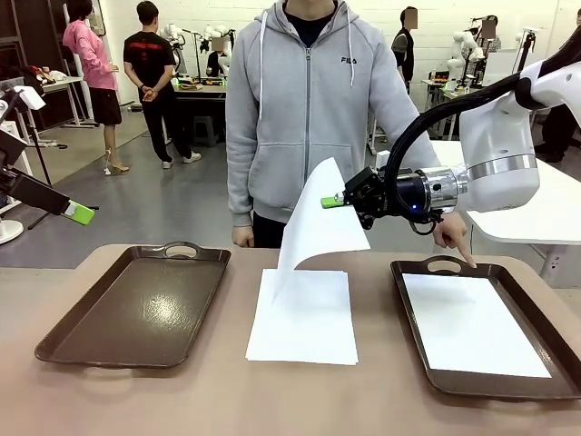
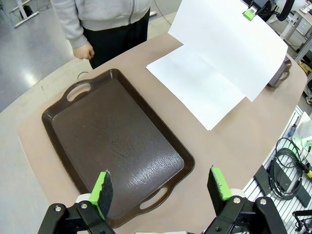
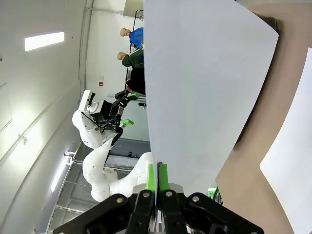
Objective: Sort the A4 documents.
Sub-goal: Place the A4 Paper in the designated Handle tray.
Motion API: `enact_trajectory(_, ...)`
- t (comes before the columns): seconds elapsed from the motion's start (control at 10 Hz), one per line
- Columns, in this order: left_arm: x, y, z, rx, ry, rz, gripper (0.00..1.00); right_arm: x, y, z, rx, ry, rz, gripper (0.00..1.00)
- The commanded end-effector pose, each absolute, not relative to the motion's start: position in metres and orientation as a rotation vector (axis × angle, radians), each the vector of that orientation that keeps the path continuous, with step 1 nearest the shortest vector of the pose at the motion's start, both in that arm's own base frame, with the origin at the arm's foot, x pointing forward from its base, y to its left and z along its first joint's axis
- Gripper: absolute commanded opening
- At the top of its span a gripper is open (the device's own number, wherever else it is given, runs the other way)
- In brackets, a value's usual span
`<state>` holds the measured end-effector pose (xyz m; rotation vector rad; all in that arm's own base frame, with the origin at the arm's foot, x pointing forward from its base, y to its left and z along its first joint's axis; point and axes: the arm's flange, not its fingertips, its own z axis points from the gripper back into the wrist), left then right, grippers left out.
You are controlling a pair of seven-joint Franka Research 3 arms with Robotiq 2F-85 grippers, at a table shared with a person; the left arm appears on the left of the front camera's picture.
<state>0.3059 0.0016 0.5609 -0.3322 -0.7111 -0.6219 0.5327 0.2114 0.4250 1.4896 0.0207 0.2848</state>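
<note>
Green pads mark the left gripper, which hangs above the left end of the table with its jaws spread wide and nothing between them. Seen from its own wrist, the left gripper hovers over the near end of the left tray, clear of it. The dark brown left tray lies flat on the table.

At the table's centre a flat A4 sheet lies just right of that tray without touching it; whether more sheets lie under it cannot be told. Over it a lifted A4 sheet curls upward, its lower edge resting on the far edge of the flat A4 sheet and its right-hand edge caught by the right gripper. The jaws are pressed together on the middle of that edge, in front of a person in a grey hooded top.

From the right wrist, the lifted A4 sheet rises straight out from between the two pads of the right gripper and fans wide beyond them.

Farther right, the right tray holds a third A4 sheet lying flat inside it. The person's hand points one finger down at the tray's far rim, beside the handle.
</note>
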Motion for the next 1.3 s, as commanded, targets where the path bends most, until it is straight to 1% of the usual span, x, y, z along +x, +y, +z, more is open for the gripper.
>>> enact_trajectory(0.0,0.307,0.001,0.56,-0.329,-0.71,-0.62,1.0,0.523,0.204,0.441,1.457,0.026,0.303,0.01)
enact_trajectory(0.1,0.307,0.001,0.56,-0.329,-0.71,-0.62,1.0,0.517,0.186,0.456,1.414,0.035,0.277,0.01)
enact_trajectory(0.2,0.307,0.001,0.56,-0.329,-0.71,-0.62,1.0,0.514,0.164,0.465,1.407,0.022,0.251,0.01)
enact_trajectory(0.7,0.307,0.001,0.56,-0.329,-0.71,-0.62,1.0,0.499,0.078,0.471,1.185,0.06,0.19,0.01)
enact_trajectory(0.9,0.307,0.001,0.56,-0.329,-0.71,-0.62,1.0,0.496,0.042,0.45,1.055,0.066,0.129,0.01)
enact_trajectory(1.2,0.307,0.001,0.56,-0.329,-0.71,-0.62,1.0,0.497,-0.012,0.407,0.96,0.012,0.088,0.01)
